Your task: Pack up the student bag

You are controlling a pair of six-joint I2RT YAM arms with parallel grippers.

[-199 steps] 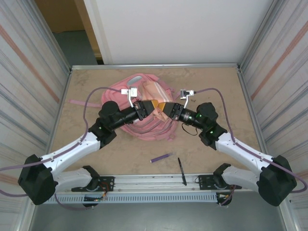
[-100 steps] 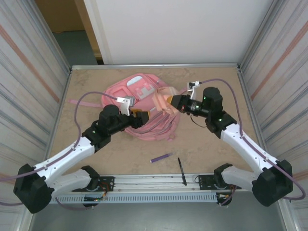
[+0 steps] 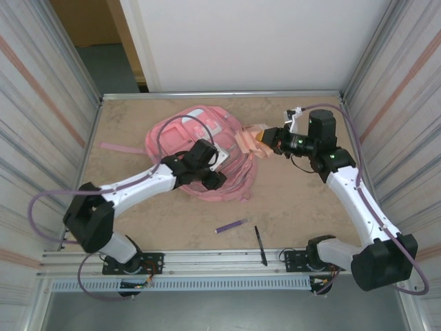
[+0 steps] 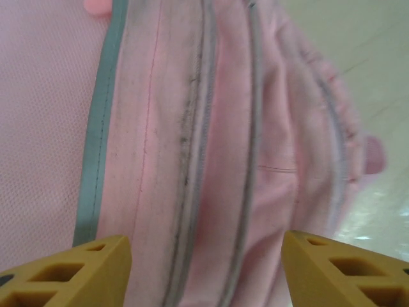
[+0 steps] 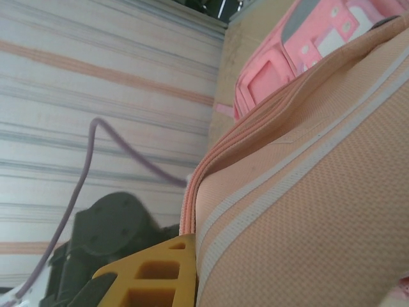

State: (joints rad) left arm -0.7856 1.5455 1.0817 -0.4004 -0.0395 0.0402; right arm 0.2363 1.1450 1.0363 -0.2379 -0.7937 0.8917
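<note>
The student bag (image 3: pixel 176 134), a large pink backpack, lies on the table at centre left. My left gripper (image 3: pixel 215 181) hovers close over its front, open, with nothing between its jaws. In the left wrist view the zip seams of the bag (image 4: pixel 223 128) run between the two yellow fingertips (image 4: pixel 83 268). My right gripper (image 3: pixel 262 137) is shut on a peach-pink mesh pouch (image 3: pixel 247 143) with pale stripes, held just right of the bag. In the right wrist view the pouch (image 5: pixel 319 211) presses against one yellow finger (image 5: pixel 153 272), and the bag (image 5: pixel 307 38) lies behind it.
A purple pen (image 3: pixel 229 225) and a black pen (image 3: pixel 260 245) lie near the table's front edge. A loose pink strap (image 3: pixel 114 147) trails left of the bag. Corrugated walls close in both sides.
The left gripper let go of the pouch, opened and swung over the bag's front. The right gripper carried the pouch away to the right and back.
</note>
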